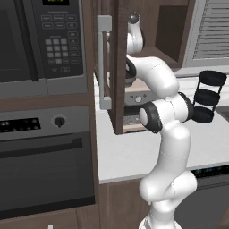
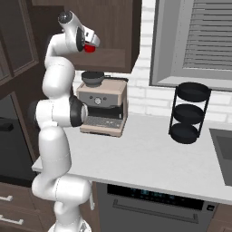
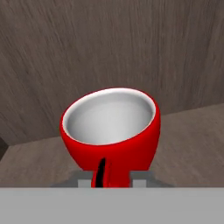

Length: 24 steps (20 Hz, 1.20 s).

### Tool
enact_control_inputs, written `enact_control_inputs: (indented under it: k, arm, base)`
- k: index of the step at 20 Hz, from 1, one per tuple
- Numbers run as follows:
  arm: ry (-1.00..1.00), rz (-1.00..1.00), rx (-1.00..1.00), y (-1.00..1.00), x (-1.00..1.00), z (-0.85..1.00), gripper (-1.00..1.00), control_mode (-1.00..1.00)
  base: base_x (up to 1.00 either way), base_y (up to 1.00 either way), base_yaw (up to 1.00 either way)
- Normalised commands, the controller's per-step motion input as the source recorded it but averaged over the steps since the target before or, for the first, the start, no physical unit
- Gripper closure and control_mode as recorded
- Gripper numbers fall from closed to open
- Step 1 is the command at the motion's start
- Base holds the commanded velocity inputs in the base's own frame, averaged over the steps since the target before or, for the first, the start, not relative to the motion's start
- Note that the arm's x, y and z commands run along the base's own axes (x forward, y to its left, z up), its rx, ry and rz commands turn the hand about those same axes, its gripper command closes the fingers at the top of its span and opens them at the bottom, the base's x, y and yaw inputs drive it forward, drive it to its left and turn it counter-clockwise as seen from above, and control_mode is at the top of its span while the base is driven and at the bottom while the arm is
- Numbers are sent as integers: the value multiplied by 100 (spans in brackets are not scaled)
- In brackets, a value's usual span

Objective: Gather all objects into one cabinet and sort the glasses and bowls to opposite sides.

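Note:
My gripper [image 2: 92,45] is raised into the dark wood wall cabinet [image 2: 115,27] and is shut on a small red cup [image 2: 90,48]. In the hand view the red cup [image 3: 111,131] is close up and tipped toward the camera, showing its pale inside. Two grey fingertips show, one on each side of its handle. Behind the cup is the cabinet's back wall [image 3: 109,43], and under it the shelf [image 3: 188,135]. I cannot tell whether the cup touches the shelf. The cabinet door [image 1: 118,67] stands open, its grey bar handle [image 1: 103,62] facing left. The wooden bowl and the other cups are out of view.
A coffee machine [image 2: 102,106] stands on the white counter [image 2: 145,158] right under the cabinet. A black three-tier stand [image 2: 190,113] is further right, with a sink edge [image 2: 222,154] beyond it. A microwave [image 1: 40,40] and an oven [image 1: 44,165] are to the left.

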Motion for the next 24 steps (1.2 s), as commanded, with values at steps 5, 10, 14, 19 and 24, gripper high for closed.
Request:
enact_control_inputs:
  k: [5, 10, 14, 19, 24]
  arm:
    - [0, 0, 0, 0, 0, 0, 100, -100]
    - [0, 0, 0, -1, -31, 0, 100, -100]
    - [-5, 0, 0, -26, -97, 0, 100, -100]
    - [-5, 0, 0, -45, -100, -31, 100, -100]
    - [-12, 0, 0, -52, -100, -34, 100, -100]
  base:
    - [0, 0, 0]
    - [0, 0, 0]
    - [0, 0, 0]
    - [0, 0, 0]
    - [0, 0, 0]
